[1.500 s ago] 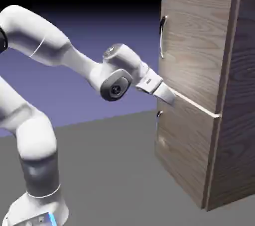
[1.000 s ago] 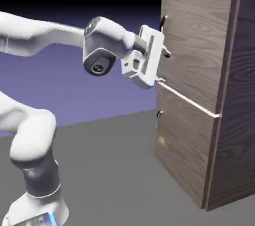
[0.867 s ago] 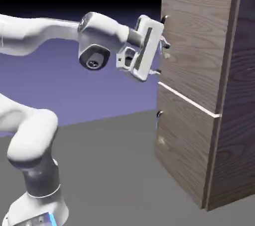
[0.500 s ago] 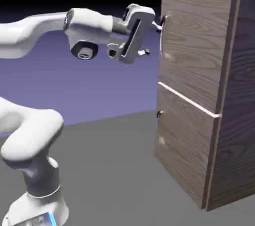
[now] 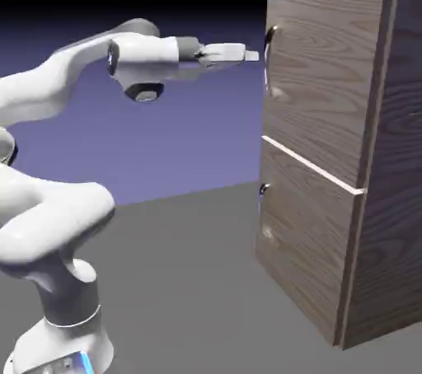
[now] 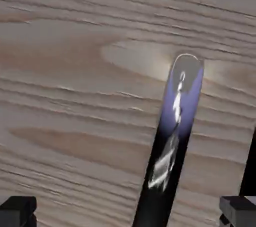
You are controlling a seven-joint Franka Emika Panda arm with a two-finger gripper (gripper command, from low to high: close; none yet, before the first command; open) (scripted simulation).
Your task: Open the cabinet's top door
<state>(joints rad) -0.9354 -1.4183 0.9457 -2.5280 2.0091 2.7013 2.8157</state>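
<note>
Rising and rolling since the earlier frames, the gripper (image 5: pixel 252 56) is now pointing level at the cabinet (image 5: pixel 321 158), its hand edge-on to the exterior view. Behind it, the arm (image 5: pixel 41 88) is bending differently from before, while the cabinet is staying put. In the hand view, the 2 finger tips (image 6: pixel 18 211) are standing wide apart at the bottom corners, spread and holding nothing. Between them, the curved silver bar handle (image 6: pixel 172 136) is running at a slant from the bottom edge up to right of the middle, reflecting white and violet. That handle is sitting on the top door (image 5: pixel 325 67), the upper of 2 wood-grain panels, which is lying closed above the pale seam (image 5: pixel 313 165). In the exterior view, the gripper is hovering just left of the handle.
</note>
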